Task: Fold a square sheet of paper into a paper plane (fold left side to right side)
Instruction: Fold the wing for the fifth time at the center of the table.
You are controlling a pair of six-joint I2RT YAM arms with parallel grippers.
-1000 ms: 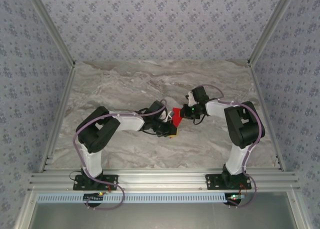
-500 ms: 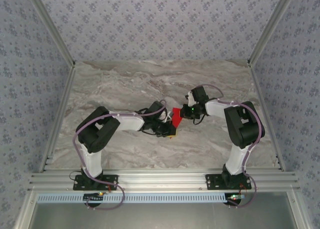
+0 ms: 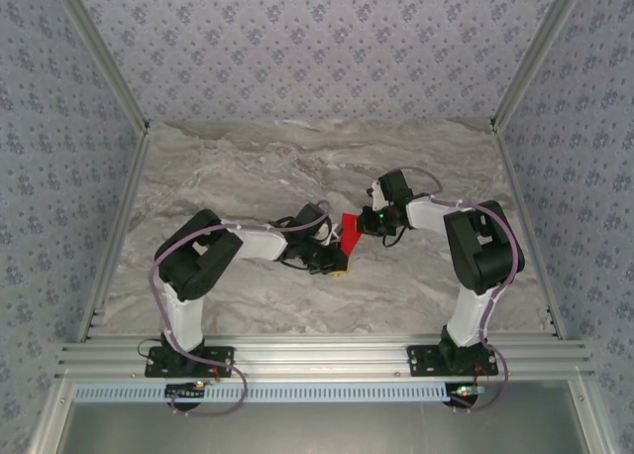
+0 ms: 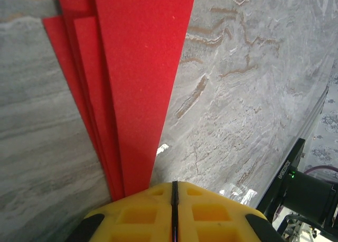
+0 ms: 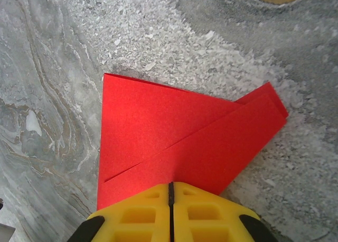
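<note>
At the middle of the marble table (image 3: 248,167) I hold the red paper plane (image 3: 349,230) pinched from both ends. If either side pulls away, the thin layers could tear or slip unfolded. The left gripper (image 4: 174,188) is clamped on its narrow end and the right gripper (image 5: 170,188) on its wider edge, both sets of jaws pressed together on the paper.

We're looking down into a robotics lab cell: a left arm (image 3: 193,266) and a right arm (image 3: 480,251) are sitting bolted to an aluminium rail (image 3: 317,360) along the near edge of a marble-patterned tabletop (image 3: 248,167). Extrusion posts (image 3: 100,50) are framing the space, and patterned wallpaper panels (image 3: 317,48) are closing it in.
</note>
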